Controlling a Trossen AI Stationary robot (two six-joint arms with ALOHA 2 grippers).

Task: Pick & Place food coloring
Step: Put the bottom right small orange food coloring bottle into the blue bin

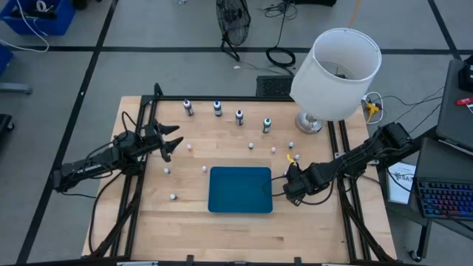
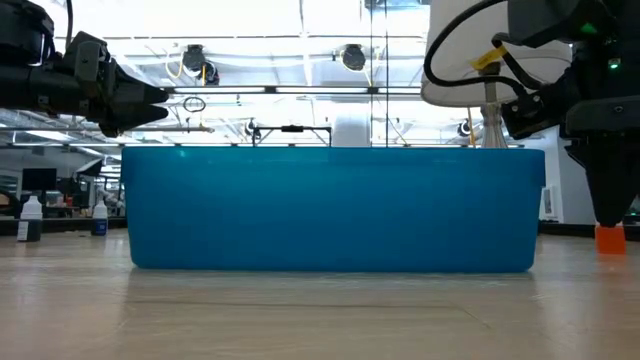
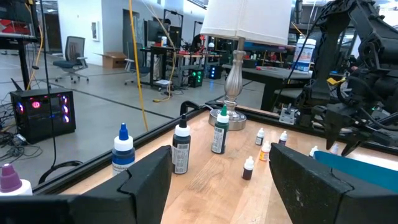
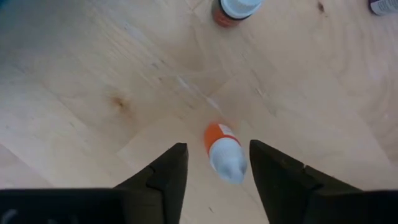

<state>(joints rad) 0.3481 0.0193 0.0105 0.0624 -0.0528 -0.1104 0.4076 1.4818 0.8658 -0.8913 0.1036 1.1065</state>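
Right gripper (image 4: pixel 212 163), jaws open, hangs over an orange bottle (image 4: pixel 224 152) beside the blue tray (image 1: pixel 240 189); left gripper (image 1: pixel 170 140), jaws open, waits near the table's (image 1: pixel 222 222) left edge.

we see a grey floor (image 1: pixel 185 66) crossed by dark lines around the wooden surface (image 1: pixel 222 225). a fan (image 1: pixel 233 22) stands at twelve o'clock, a blue bin (image 1: pixel 37 15) at ten, a keyboard (image 1: pixel 447 199) at three. an office chair (image 3: pixel 68 56) sits beyond.
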